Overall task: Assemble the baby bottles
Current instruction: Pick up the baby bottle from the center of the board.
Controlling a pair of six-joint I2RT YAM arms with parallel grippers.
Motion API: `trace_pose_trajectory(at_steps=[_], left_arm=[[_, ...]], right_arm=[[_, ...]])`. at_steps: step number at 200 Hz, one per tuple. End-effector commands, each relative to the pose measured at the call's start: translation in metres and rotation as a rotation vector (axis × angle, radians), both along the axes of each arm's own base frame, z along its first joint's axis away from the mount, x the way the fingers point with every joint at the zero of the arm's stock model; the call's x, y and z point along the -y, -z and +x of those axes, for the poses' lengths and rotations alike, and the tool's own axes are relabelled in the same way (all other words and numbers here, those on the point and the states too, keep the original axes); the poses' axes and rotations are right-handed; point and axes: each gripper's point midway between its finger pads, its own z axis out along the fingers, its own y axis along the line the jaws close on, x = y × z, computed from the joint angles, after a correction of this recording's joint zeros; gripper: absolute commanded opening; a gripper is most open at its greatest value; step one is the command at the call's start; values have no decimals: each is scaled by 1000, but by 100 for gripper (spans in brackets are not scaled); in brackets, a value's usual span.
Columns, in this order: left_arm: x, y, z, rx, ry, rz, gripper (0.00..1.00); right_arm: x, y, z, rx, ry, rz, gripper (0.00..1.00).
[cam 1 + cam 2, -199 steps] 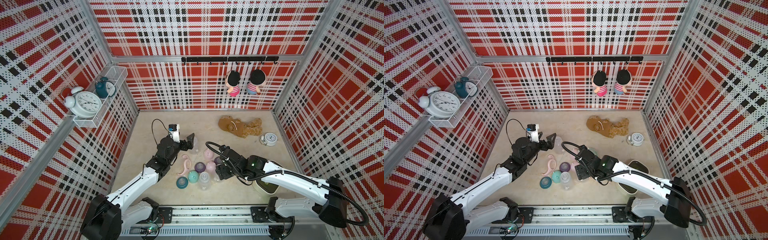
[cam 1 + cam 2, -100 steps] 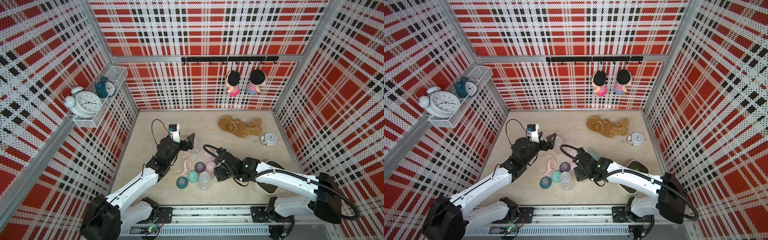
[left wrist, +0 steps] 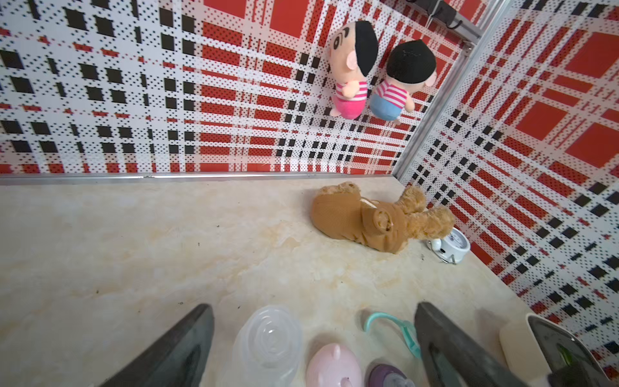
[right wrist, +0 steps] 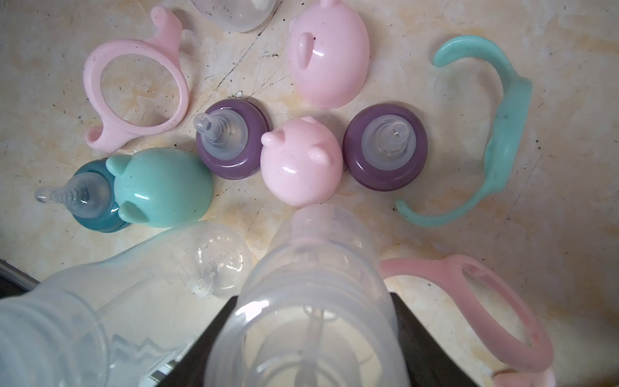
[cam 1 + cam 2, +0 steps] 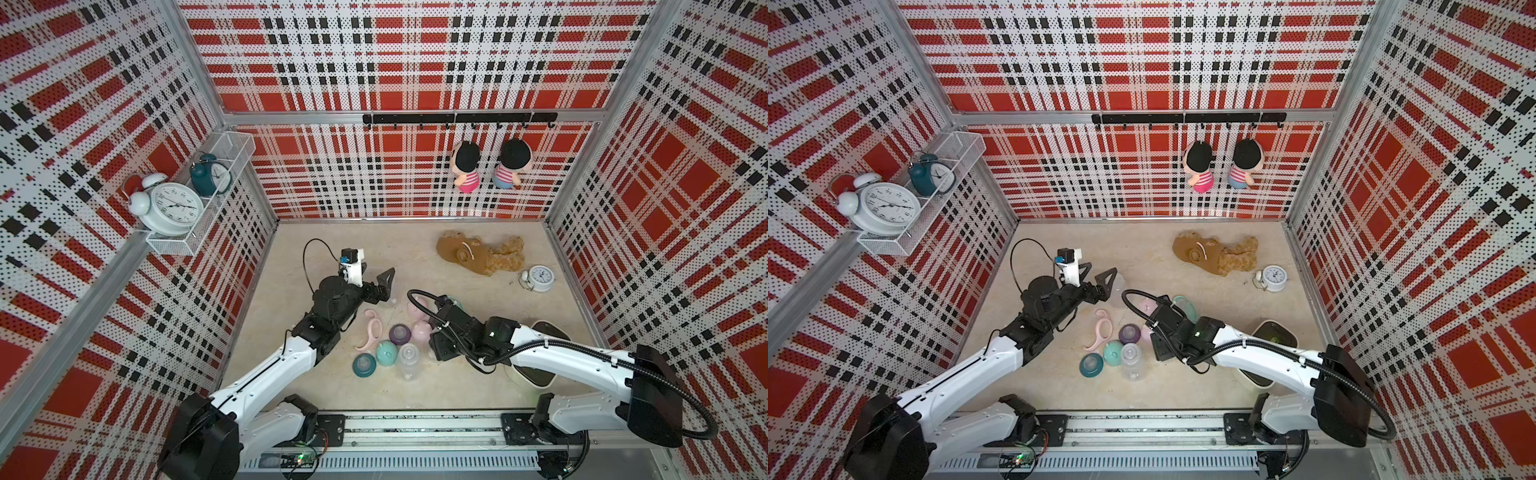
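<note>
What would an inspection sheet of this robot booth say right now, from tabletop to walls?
Surface: beige marbled tabletop, scuffed and speckled.
Job's things: clear bottles, purple collars, teal collar, pink caps, mint cap, pink handle rings and teal handle ring lie loose; nothing assembled.
Clutter: brown teddy, small white clock, cream tub partly hidden.
Grippers: left gripper open, nothing between its fingers; right gripper fingers flank a bottle, grip unclear.
Cables: black cable loops above the left gripper; black hose trails behind the right gripper.
Surroundings: plaid perforated walls, wire shelf holding two alarm clocks, two dolls hanging from a hook rail.
</note>
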Motion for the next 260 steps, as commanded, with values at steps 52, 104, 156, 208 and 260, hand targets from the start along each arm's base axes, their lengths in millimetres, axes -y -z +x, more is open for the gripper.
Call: trace_pose_trajectory(at_steps=[52,104,156,208,260], left_arm=[[50,-15,-37,154,289,54,94],[77,-6,-70,274,498,116,98],[99,8,-88,353,598,200,97],[119,17,-78,329,634,200,93],[123,8,-76,378,631,141,93]], right_arm=[[7,-89,29,105,-81,157,51],[21,-132,49,121,-146,195,51],[6,-171,55,147,-264,238,52],[-17,-185,61,131,-347,284,52],[-26,-181,60,108,-378,306,52]])
